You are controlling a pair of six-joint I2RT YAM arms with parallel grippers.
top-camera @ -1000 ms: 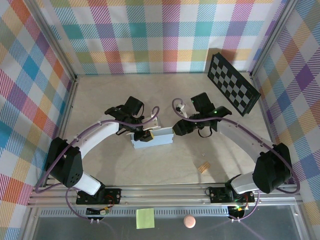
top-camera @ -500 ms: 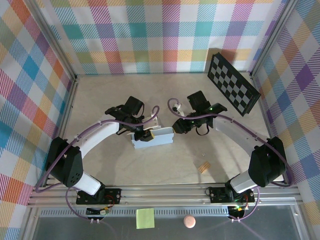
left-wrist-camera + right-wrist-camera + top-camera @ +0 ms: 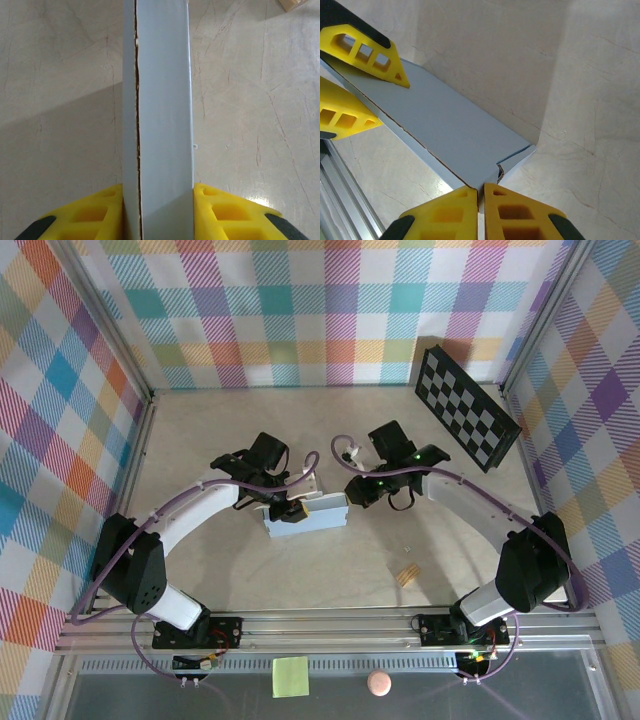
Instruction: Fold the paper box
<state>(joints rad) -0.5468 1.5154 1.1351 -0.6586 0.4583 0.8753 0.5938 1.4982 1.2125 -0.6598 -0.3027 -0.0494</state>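
Observation:
The paper box (image 3: 312, 517) is a pale blue-grey folded box standing on edge mid-table between both arms. My left gripper (image 3: 287, 511) is shut on its left end. In the left wrist view the box (image 3: 162, 100) stands on edge between the yellow fingers (image 3: 220, 210), with a seam running down its face. My right gripper (image 3: 352, 496) is at the box's right end. In the right wrist view its fingers (image 3: 520, 210) are pinched on the thin near corner of the box (image 3: 445, 120), beside a small flap (image 3: 517, 157) that gapes slightly. The left gripper's fingers (image 3: 367, 50) clamp the far end.
A black-and-white checkerboard panel (image 3: 467, 407) leans at the back right. A small tan block (image 3: 407, 576) lies on the table in front of the right arm. A yellow-green sticky note (image 3: 291, 676) and a pink ball (image 3: 378, 683) sit beyond the near rail (image 3: 330, 625).
My right gripper has shifted slightly left onto the box's right end and closed its fingers on the corner. The left gripper and the box have stayed put.

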